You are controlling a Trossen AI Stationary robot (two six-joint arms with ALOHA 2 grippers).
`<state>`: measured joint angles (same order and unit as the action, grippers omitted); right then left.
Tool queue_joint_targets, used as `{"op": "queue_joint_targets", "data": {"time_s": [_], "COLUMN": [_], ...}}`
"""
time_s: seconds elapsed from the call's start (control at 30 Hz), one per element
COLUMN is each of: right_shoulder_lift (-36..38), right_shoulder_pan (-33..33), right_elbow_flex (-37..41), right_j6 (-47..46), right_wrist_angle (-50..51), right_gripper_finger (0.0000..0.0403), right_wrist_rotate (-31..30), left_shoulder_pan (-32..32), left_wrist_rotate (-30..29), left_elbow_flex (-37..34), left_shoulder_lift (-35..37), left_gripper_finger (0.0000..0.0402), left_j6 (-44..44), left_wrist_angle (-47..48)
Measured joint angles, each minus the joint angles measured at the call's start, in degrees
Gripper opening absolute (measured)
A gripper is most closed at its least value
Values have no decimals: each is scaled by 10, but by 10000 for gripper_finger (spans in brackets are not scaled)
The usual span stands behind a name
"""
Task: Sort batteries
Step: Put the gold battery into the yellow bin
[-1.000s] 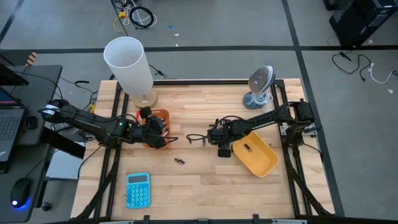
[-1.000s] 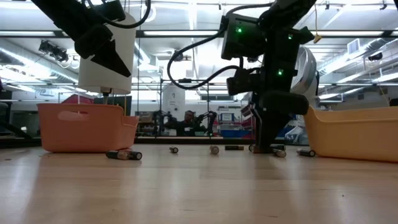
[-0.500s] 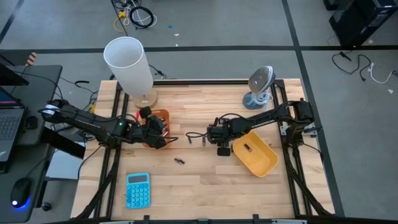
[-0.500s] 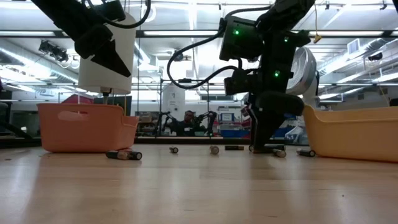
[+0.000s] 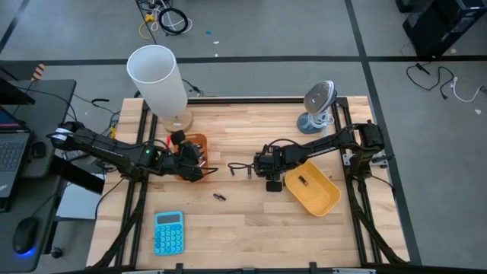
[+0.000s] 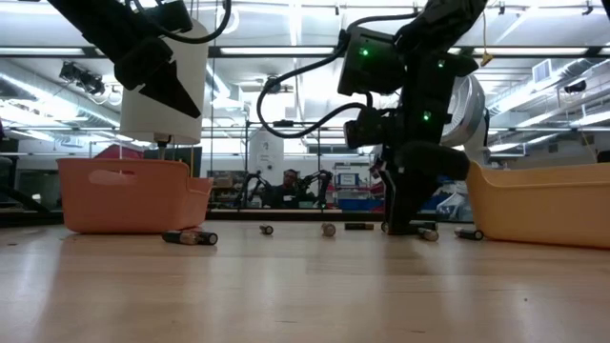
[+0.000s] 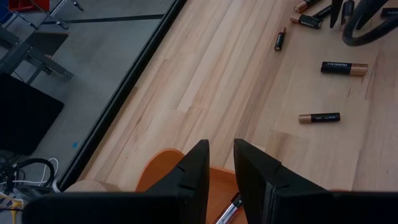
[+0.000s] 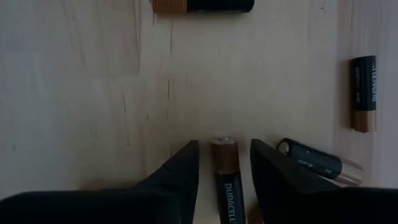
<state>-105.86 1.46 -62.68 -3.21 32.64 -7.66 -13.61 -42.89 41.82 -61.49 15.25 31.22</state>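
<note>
Several batteries lie loose on the wooden table between the trays, a pair (image 5: pixel 219 196) nearest the front. My right gripper (image 8: pixel 225 163) points steeply down at the table's middle (image 5: pixel 260 169). It is open, with one finger on each side of a black-and-copper battery (image 8: pixel 225 177) that lies flat on the wood; a thin gap shows on both sides. My left gripper (image 7: pixel 221 168) hangs open above the orange tray (image 7: pixel 158 168), nothing between its fingers. A silvery battery (image 7: pixel 229 208) lies in that tray.
The yellow tray (image 5: pixel 323 199), with a battery (image 5: pixel 302 181) in it, sits just right of my right gripper. More batteries (image 8: pixel 317 160) (image 8: pixel 362 93) (image 8: pixel 202 5) lie close around it. A white cylinder (image 5: pixel 156 76), a small fan (image 5: pixel 318 106) and a blue calculator (image 5: pixel 169 232) stand around the edges.
</note>
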Motion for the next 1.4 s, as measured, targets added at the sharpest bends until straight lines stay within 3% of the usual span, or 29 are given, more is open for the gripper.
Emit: {"op": "queue_joint_targets", "data": {"time_s": [0.27,0.57,0.9,1.2,1.4], "right_shoulder_lift": [2,2,0,-1,-1], "right_shoulder_pan": [-2,-2,-2,-2,1], "right_elbow_flex": [16,17,2,-76,-146], "right_j6": [7,23,24,41,8], "right_wrist_angle": [-16,-21,-11,10,91], "right_gripper_finger": [95,24,23,23,23], "right_wrist_rotate": [0,3,-1,-18,-17], "left_shoulder_pan": [0,0,0,0,0], "left_wrist_rotate": [0,0,0,0,0], "left_elbow_flex": [0,0,0,0,0], "left_shoulder_lift": [0,0,0,0,0], "left_gripper_finger": [76,76,76,76,76], "left_j6": [0,0,0,0,0], "left_wrist_angle": [0,0,0,0,0]}}
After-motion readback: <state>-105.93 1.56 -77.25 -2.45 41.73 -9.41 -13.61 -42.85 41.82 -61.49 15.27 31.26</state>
